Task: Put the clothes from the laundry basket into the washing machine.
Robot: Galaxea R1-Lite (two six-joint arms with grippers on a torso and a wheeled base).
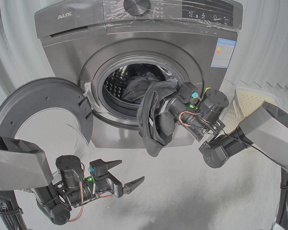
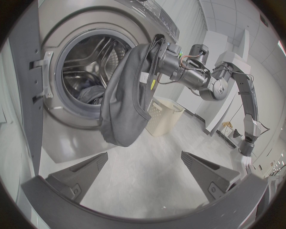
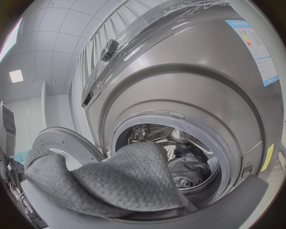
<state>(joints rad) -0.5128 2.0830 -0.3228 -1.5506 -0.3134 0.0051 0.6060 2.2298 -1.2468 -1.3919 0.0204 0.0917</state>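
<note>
Step in hand, as you can judge it: loading one item, carry phase done, insertion not yet done.

**Right tool** [image 2: 159, 49]: closed on a dark grey knit garment [image 1: 150, 126]. The cloth is bunched over its tips, so you see the hold rather than the fingers. The rest of the garment hangs below the tool in a long loop.

**Ahead of the tool:** the round drum opening [image 1: 118, 85] of the grey metal front-loading washing machine [image 1: 69, 53]. The tool sits at the mouth, not deep inside. Darker clothes [image 1: 135, 86] already lie in the drum beyond it.

**Below the tool:** the hanging loop is outside the drum, in front of the machine's front panel under the opening.

**Behind the tool:** the cream perforated plastic laundry basket [image 1: 250, 100] stands on the floor beside the right arm. You cannot tell whether anything is left in it.

**Left tool** [image 1: 131, 170]: spread wide and holding nothing. It is well above the floor, well apart from the right tool. The round grey door [image 1: 40, 101] stands swung open just beyond it.

**Next move, your call:**
- Push the right tool farther into the opening so the loop is drawn up over the lower rim.
- Only then let go.
- If you release here, the tail is likely to drape over the rim or slide to the floor.
- The knit is limp and will trail, so expect to lift it as well as push.
</note>
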